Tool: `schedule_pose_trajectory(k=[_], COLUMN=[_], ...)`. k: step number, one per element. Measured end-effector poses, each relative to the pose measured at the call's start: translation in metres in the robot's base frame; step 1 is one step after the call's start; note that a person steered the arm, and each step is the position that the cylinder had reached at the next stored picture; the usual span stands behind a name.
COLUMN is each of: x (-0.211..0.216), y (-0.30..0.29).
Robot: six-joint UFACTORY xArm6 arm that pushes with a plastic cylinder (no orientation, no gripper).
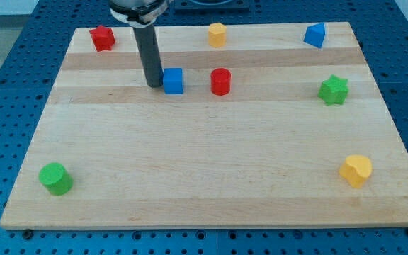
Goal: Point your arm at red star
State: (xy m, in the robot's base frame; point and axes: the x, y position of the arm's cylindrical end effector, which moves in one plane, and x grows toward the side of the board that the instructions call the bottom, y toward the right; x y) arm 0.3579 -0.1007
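My tip [153, 85] rests on the bench [204, 170] just left of the blue cube [173, 81] — no gripper here, only a bare rod. The red star [103, 37] sits far-left, well apart from my tip; a red cylinder [220, 81] stands right of the cube.

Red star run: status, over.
My tip down on the board, touching the blue cube's left side. Red star at the view's top left, apart from my tip, untouched. Nothing between them.
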Motion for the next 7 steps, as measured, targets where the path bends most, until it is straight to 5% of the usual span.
schedule_pose_trajectory(k=[4,7], x=[-0.001,-0.087], y=[0.045,0.033])
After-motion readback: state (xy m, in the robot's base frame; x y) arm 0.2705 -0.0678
